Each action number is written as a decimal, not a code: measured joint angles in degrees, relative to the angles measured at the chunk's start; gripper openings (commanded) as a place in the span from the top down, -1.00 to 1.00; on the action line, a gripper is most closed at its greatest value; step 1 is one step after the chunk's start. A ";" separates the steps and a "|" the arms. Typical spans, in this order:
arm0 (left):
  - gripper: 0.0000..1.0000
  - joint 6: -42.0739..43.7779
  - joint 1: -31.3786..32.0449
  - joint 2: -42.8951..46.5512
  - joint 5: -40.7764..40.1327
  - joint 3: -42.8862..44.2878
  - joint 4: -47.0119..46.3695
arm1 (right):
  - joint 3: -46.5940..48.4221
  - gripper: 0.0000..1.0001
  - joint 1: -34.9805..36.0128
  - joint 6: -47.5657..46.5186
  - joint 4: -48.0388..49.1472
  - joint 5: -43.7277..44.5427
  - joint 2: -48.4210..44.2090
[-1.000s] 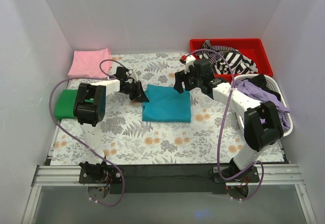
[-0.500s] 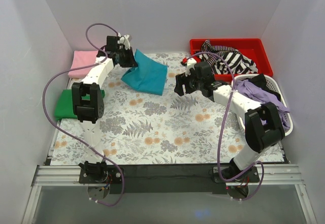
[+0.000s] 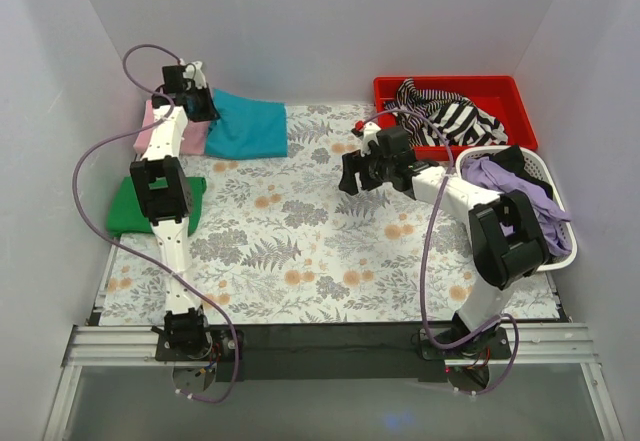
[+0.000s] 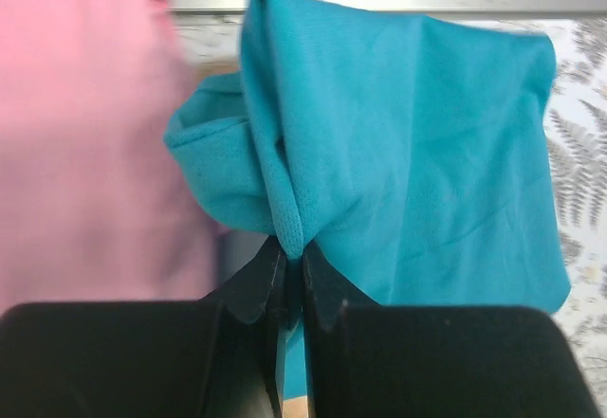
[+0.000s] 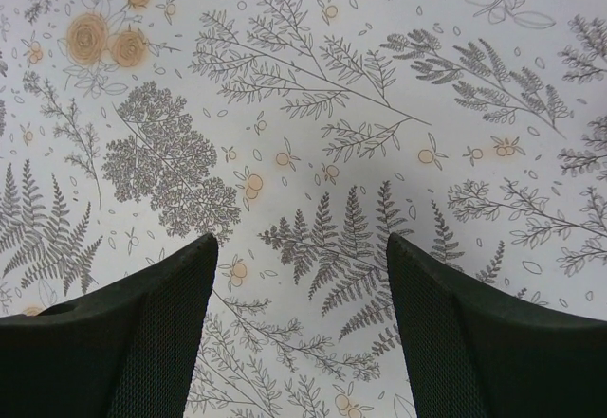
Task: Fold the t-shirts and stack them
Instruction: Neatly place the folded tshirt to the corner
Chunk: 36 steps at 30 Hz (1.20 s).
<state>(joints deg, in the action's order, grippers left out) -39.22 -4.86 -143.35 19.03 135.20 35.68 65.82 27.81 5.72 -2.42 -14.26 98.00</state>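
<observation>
My left gripper (image 3: pixel 203 104) is at the far left of the table, shut on a bunched edge of the folded teal t-shirt (image 3: pixel 245 127). In the left wrist view the teal cloth (image 4: pixel 408 153) fans out from the pinched jaws (image 4: pixel 292 252), beside the pink t-shirt (image 4: pixel 85 143). The teal shirt lies partly over the pink t-shirt (image 3: pixel 161 131). A folded green t-shirt (image 3: pixel 128 206) lies at the left edge, nearer. My right gripper (image 3: pixel 352 176) hovers mid-table, open and empty; its wrist view shows only the patterned cloth between the fingers (image 5: pixel 300 247).
A red bin (image 3: pixel 500 91) with striped clothes stands at the back right. A white basket (image 3: pixel 560 251) with purple cloth sits at the right edge. A floral tablecloth (image 3: pixel 320 251) covers the table. White walls close in on three sides.
My left gripper lifted the teal t-shirt from the table's middle and carried it back-left onto the pink shirt. The right gripper stayed nearly in place.
</observation>
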 measured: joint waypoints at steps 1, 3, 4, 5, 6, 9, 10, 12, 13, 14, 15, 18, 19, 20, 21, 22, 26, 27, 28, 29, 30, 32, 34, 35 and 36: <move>1.00 0.26 -0.94 -0.13 -0.22 0.22 0.02 | 0.00 -0.55 0.00 0.17 0.00 -0.31 0.70; 1.00 0.87 -2.89 0.00 -0.70 0.37 -0.46 | 0.15 -0.55 0.00 0.42 0.04 -1.03 2.23; 1.00 1.11 -3.50 0.09 -0.98 0.39 -0.81 | 0.37 -0.55 0.00 0.57 -0.02 -1.46 3.10; 1.00 1.44 -4.09 0.20 -1.36 0.46 -1.16 | 0.55 -0.54 0.00 0.63 0.00 -1.81 3.89; 1.00 1.75 -4.50 0.20 -1.57 0.72 -1.25 | 0.94 -0.54 0.00 0.83 -0.02 -2.27 4.85; 1.00 2.51 -4.83 0.61 -1.70 1.11 -1.64 | 2.29 -0.54 0.00 1.42 -0.04 -3.26 7.52; 1.00 2.82 -4.72 0.81 -1.68 1.16 -1.84 | 2.82 -0.54 0.00 1.51 0.00 -3.67 8.26; 1.00 3.45 -4.37 1.07 -1.64 1.99 -1.84 | 3.65 -0.54 0.00 1.66 -0.02 -4.20 9.16; 1.00 3.67 -4.24 1.11 -1.68 2.84 -1.88 | 3.96 -0.54 0.00 1.70 0.00 -4.44 9.35; 1.00 3.91 -4.13 1.40 -1.70 3.30 -1.99 | 4.17 -0.54 0.00 1.75 -0.02 -4.66 9.42; 1.00 4.28 -4.04 1.92 -1.84 3.50 -2.21 | 4.28 -0.54 0.00 1.79 0.02 -4.94 9.42; 1.00 5.64 -3.63 3.74 -3.87 3.72 -3.10 | 4.50 -0.54 0.02 1.90 0.04 -5.55 9.42; 1.00 6.21 -3.61 4.39 -4.90 3.85 -3.28 | 4.50 -0.54 0.02 1.92 0.04 -5.73 9.42; 1.00 6.73 -3.65 4.98 -5.64 3.96 -3.50 | 4.50 -0.54 0.02 1.92 0.02 -5.86 9.42; 1.00 7.17 -3.72 5.49 -6.58 3.96 -3.85 | 4.50 -0.54 0.04 1.97 0.00 -5.95 9.42; 1.00 7.58 -3.96 5.90 -7.50 3.96 -4.28 | 4.50 -0.54 0.07 1.99 0.02 -6.08 9.42; 1.00 9.01 -5.49 6.21 -11.19 3.93 -5.51 | 4.50 -0.54 0.07 2.03 0.02 -6.67 9.42; 1.00 9.29 -5.95 6.19 -11.96 3.85 -5.62 | 4.50 -0.54 0.07 2.05 0.02 -6.86 9.42; 1.00 9.53 -6.49 6.19 -12.72 3.54 -6.01 | 4.50 -0.54 0.07 2.08 0.02 -6.99 9.42; 1.00 9.77 -7.04 6.19 -13.35 3.34 -6.43 | 4.50 -0.54 0.07 2.08 0.02 -7.15 9.42; 1.00 9.94 -7.56 6.10 -14.10 3.15 -6.88 | 4.50 -0.54 0.07 2.12 0.02 -7.32 9.42; 1.00 10.45 -8.37 5.84 -16.00 2.91 -7.96 | 4.50 -0.54 0.15 2.29 0.02 -7.63 9.42; 1.00 10.86 -9.18 5.49 -17.70 2.62 -8.87 | 4.50 -0.54 0.28 2.49 0.02 -7.98 9.42; 1.00 10.95 -9.53 5.22 -18.49 2.54 -9.55 | 4.50 -0.54 0.35 2.62 0.02 -8.13 9.42; 1.00 10.97 -9.86 4.96 -19.17 2.47 -10.16 | 4.50 -0.54 0.39 2.73 0.02 -8.28 9.44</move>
<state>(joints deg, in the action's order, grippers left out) -28.25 -14.72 -138.39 -0.14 137.67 25.52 70.32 28.21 8.45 -2.39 -22.55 107.44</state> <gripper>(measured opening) 0.036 0.773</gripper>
